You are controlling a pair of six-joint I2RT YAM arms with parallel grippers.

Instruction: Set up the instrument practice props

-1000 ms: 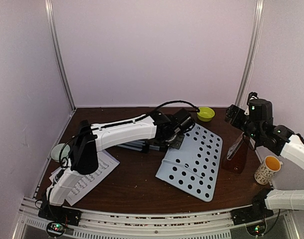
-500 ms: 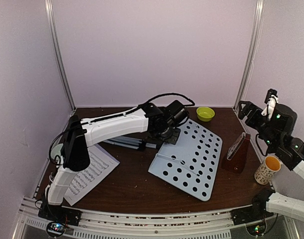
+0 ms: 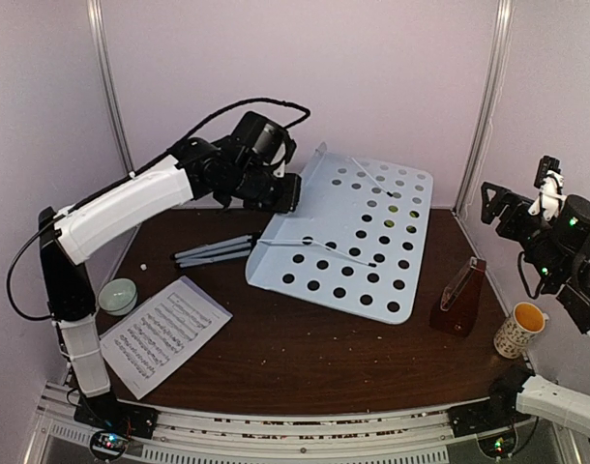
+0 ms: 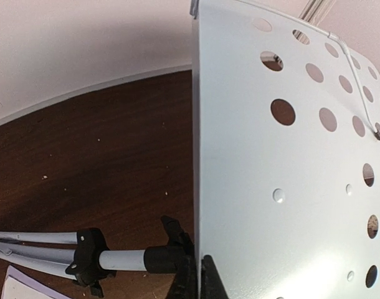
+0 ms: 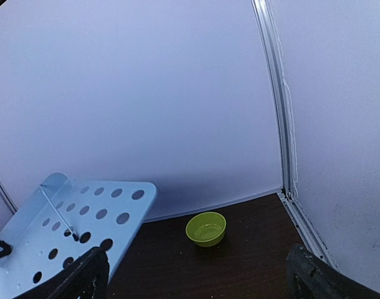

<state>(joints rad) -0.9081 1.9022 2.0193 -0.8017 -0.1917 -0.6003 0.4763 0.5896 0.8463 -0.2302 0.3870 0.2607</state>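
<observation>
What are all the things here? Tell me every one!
music-stand desk: one, white with holes, held up tilted, mid-table
tripod legs: one folded set, silver, lying left of the desk
sheet music: one page showing, white, near left
metronome: one, red-brown, right side
mug: one, patterned, yellow inside, far right
bowl: one, yellow-green, back by the wall
round dish: one, pale green, left edge
table: one, dark brown, under everything
left gripper: shut on the desk's left edge
right gripper: open, empty, raised at right
</observation>
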